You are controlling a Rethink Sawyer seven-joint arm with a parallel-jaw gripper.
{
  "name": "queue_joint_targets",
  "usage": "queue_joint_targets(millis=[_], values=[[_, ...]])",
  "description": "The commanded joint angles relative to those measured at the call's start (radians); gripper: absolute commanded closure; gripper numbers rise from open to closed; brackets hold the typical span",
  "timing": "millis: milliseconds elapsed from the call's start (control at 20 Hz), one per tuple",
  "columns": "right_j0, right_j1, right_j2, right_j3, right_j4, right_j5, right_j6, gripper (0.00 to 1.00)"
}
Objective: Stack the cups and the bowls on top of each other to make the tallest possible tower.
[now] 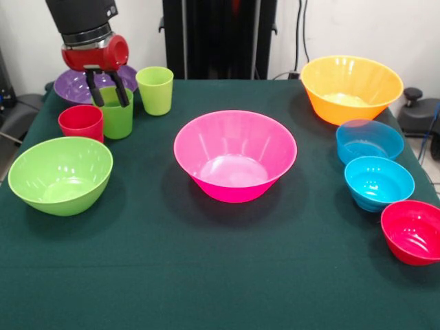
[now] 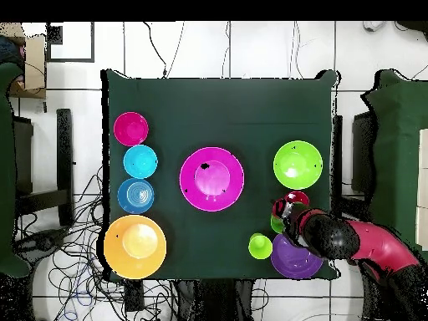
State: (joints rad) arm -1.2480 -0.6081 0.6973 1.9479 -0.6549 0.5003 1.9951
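Just behind the spread claw (image 1: 110,95), green cup (image 1: 115,117), fingers in front of its rim

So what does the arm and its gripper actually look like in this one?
The gripper has two thin black fingers hanging from a glossy red rounded housing. Above that sits a silvery ring, then a black cylindrical wrist section. In the overhead view the arm shows bulky red segments with black joints. No cables or markings can be made out on it.
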Motion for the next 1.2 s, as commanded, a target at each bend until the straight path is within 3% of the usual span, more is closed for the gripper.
queue_joint_targets(millis=[50,1200], values=[[0.005,-0.016,0.051,-0.066,-0.065,0.153,-0.314,0.0],[-0.016,0.054,0.091,-0.16,-0.097,0.214,-0.369,0.0]])
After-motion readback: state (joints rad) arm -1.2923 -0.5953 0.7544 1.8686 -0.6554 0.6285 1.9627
